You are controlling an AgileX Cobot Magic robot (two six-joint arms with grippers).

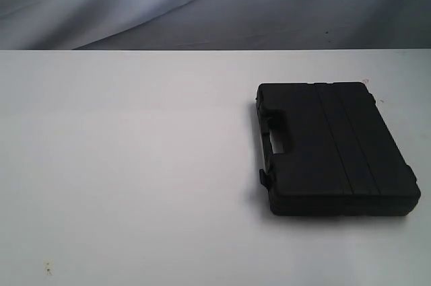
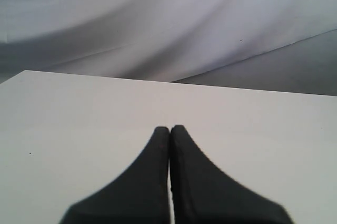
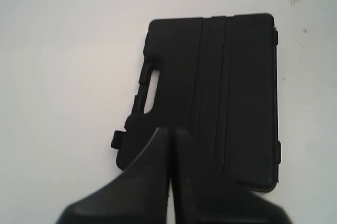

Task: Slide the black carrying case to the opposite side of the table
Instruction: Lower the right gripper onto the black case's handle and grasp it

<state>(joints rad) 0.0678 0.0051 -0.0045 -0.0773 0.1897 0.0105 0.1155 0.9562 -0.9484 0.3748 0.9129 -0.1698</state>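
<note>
The black carrying case (image 1: 333,148) lies flat on the right part of the white table (image 1: 135,165), its handle cut-out facing left. Neither arm shows in the exterior view. In the right wrist view the same case (image 3: 221,87) fills the middle, and my right gripper (image 3: 171,130) hangs over the case's near corner, shut with nothing between its fingers; it does not touch the lid. In the left wrist view my left gripper (image 2: 169,128) is shut and empty over bare table (image 2: 79,118), and no case shows there.
A grey draped cloth (image 1: 202,3) hangs behind the table's far edge. A few small specks (image 1: 48,269) mark the tabletop near the front left. The whole left half of the table is bare white surface.
</note>
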